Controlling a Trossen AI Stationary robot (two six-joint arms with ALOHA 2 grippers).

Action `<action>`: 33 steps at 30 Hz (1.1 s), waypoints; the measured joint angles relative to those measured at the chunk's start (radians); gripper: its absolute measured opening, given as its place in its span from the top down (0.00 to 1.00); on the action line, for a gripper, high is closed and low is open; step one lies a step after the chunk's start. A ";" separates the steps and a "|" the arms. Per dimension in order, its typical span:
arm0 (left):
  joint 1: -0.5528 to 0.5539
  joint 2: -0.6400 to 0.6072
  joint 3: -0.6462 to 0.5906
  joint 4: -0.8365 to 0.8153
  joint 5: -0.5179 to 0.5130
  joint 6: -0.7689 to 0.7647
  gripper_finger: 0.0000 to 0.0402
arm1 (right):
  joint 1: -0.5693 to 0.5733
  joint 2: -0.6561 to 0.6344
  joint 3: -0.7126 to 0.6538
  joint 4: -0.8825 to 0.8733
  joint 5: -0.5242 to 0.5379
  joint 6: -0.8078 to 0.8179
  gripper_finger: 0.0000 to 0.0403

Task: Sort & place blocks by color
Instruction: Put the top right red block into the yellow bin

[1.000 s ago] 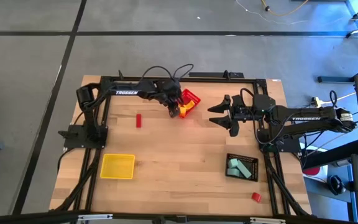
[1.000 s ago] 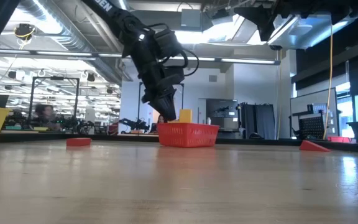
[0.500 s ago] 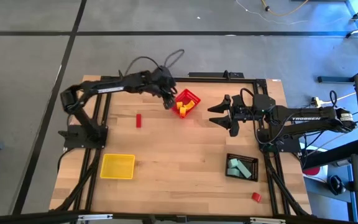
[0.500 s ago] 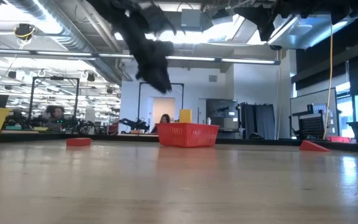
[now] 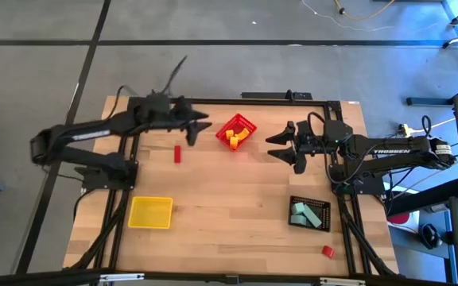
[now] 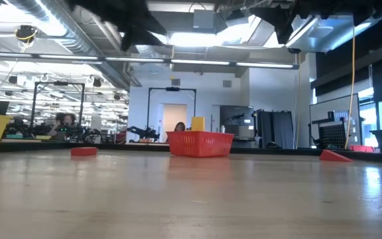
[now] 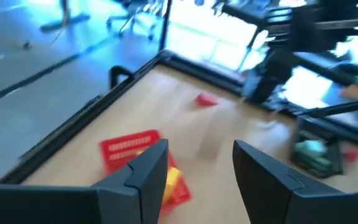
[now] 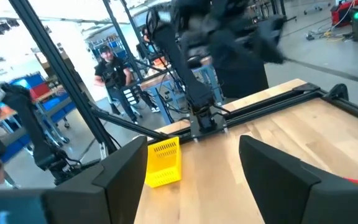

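Up close, we saw the left gripper [image 7: 197,171] with its two dark fingers [image 7: 146,173] parted and nothing between them; past them lay the red bin [image 7: 138,158] with yellow blocks [image 7: 171,180] in it. From above, that left gripper [image 5: 199,125] hung over the far part of the table [image 5: 229,199], just beside the red bin [image 5: 238,131] and apart from it, with its arm stretched flat from the left side toward the middle. In the level view only a dark blur of it showed high above the tabletop.

The right gripper [image 5: 281,145] waited near the middle of the table, on the other side of the red bin, its fingers [image 8: 129,171] spread wide and empty; its arm reached in straight from the right edge.

Around them, we found a red block [image 5: 177,153] lying alone on the wood between the left arm's base and the red bin, the yellow blocks [image 5: 233,139] in the red bin, and pale mint blocks [image 5: 304,215] in the black bin [image 5: 309,212] at the near right. Another red block [image 5: 327,252] lay just beyond the black bin toward the near edge. A yellow bin [image 5: 150,212] stood at the near left, well apart from both grippers. Nothing lay between the left gripper and the loose red block near it.
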 joint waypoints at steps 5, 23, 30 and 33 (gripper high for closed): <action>-0.115 -0.205 -0.219 0.210 0.007 -0.033 0.57 | 0.000 0.000 0.000 0.033 0.000 0.041 0.37; -0.231 -0.439 -0.342 0.326 -0.095 -0.054 0.58 | -0.002 0.003 0.050 -0.110 0.066 0.170 0.37; -0.231 -0.439 -0.342 0.327 -0.085 -0.054 0.58 | -0.110 0.166 0.446 -1.084 0.237 0.261 0.39; -0.231 -0.439 -0.342 0.327 -0.085 -0.054 0.58 | -0.199 0.275 0.528 -1.400 0.245 0.246 0.39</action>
